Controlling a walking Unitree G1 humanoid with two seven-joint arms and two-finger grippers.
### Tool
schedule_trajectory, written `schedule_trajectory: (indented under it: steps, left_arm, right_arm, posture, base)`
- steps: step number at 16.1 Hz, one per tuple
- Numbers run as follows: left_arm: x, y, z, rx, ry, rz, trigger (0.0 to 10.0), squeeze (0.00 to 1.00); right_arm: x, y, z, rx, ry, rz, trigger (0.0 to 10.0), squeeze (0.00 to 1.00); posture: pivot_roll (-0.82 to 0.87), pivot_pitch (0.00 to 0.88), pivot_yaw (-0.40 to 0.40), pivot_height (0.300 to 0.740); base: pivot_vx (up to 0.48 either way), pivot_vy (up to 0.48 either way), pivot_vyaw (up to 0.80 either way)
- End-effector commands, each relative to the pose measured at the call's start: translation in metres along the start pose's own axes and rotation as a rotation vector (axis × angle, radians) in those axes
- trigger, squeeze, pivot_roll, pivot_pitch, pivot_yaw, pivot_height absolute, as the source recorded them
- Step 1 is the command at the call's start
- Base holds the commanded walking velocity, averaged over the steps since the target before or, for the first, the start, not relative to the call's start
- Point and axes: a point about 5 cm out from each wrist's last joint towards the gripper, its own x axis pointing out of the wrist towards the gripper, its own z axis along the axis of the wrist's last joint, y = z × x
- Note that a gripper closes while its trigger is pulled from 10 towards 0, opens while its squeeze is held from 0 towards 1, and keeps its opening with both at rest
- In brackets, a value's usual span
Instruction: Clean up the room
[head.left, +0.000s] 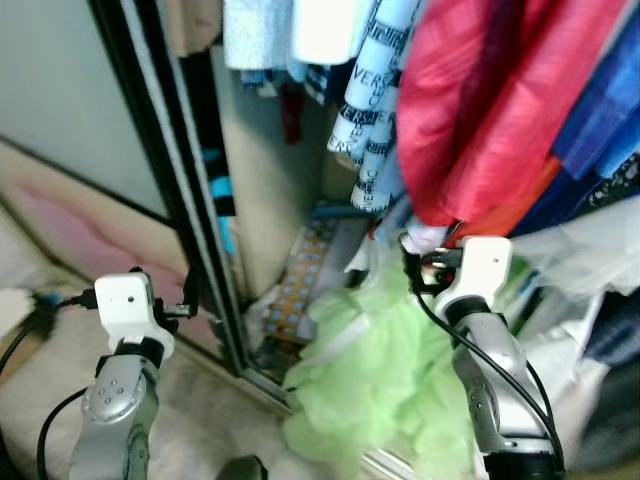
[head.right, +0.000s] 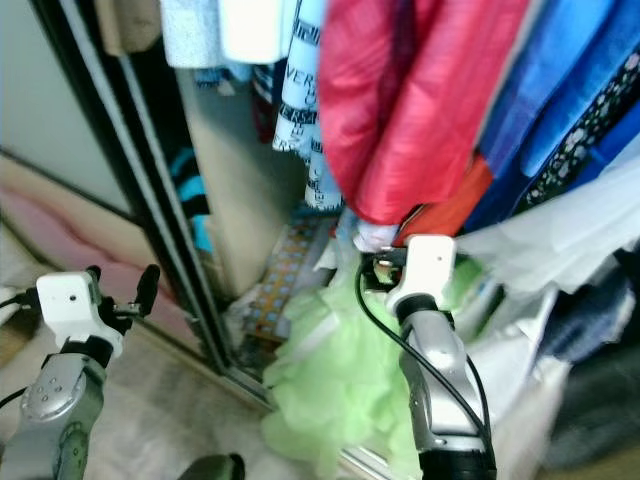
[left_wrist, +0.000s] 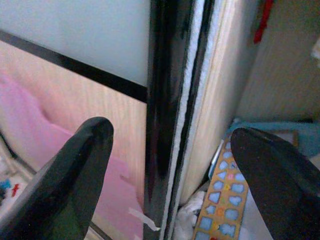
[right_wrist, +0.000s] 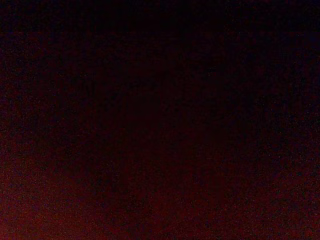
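I face an open wardrobe with a black sliding door frame (head.left: 185, 200). My left gripper (left_wrist: 170, 132) is open and empty, held just in front of the door's edge (left_wrist: 167, 125). My right gripper (head.left: 420, 258) is raised to the hem of a hanging red garment (head.left: 480, 110), its fingers showing below it; the right wrist view is dark. A crumpled light green cloth (head.left: 380, 370) lies heaped on the wardrobe floor below my right arm.
Hanging clothes crowd the rail: a white-and-blue printed piece (head.left: 375, 100) and blue garments (head.left: 600, 100). A colourful patterned board (head.left: 305, 265) leans inside at the bottom. A white plastic bag (head.left: 590, 250) bulges on the right. The door panel (head.left: 70, 235) stands at left.
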Motion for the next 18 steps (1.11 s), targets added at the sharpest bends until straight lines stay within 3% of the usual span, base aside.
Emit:
schedule_trajectory:
  steps: [1, 4, 6, 9, 14, 18]
  left_arm:
    - [0.0, -0.003, 0.002, -0.006, -0.005, -0.015, 10.0, 0.0]
    - [0.002, -0.002, 0.004, 0.043, -0.018, 0.003, 10.0, 0.0]
    - [0.001, -0.002, 0.004, 0.036, -0.02, -0.001, 10.0, 0.0]
    - [0.001, -0.004, 0.004, 0.053, -0.032, -0.01, 10.0, 0.0]
    - [0.0, -0.003, 0.003, 0.077, -0.03, 0.037, 10.0, 0.0]
    - [0.0, -0.001, 0.0, 0.074, 0.006, 0.097, 10.0, 0.0]
  right_arm:
    - [0.0, -0.004, 0.003, -0.014, -0.004, -0.004, 10.0, 0.0]
    - [-0.002, 0.003, 0.001, 0.038, 0.03, 0.082, 10.0, 0.0]
    - [-0.009, 0.016, -0.003, 0.073, 0.086, 0.25, 10.0, 0.0]
    - [-0.014, 0.024, -0.001, 0.019, 0.077, 0.362, 10.0, 0.0]
    - [-0.014, 0.023, 0.001, 0.016, 0.082, 0.402, 10.0, 0.0]
    - [-0.007, 0.017, 0.005, 0.006, 0.04, 0.317, 10.0, 0.0]
  posture:
    - [-0.09, 0.0, -0.038, 0.74]
    - [-0.1, 0.0, -0.04, 0.74]
    - [-0.11, 0.0, -0.038, 0.74]
    - [-0.11, 0.0, -0.042, 0.74]
    - [-0.11, 0.0, -0.047, 0.74]
    - [-0.11, 0.0, -0.048, 0.74]
  base:
    - [0.0, 0.0, 0.8]
    - [0.0, 0.0, 0.8]
    - [0.0, 0.0, 0.8]
    - [0.0, 0.0, 0.8]
    - [0.0, 0.0, 0.8]
    - [0.0, 0.0, 0.8]
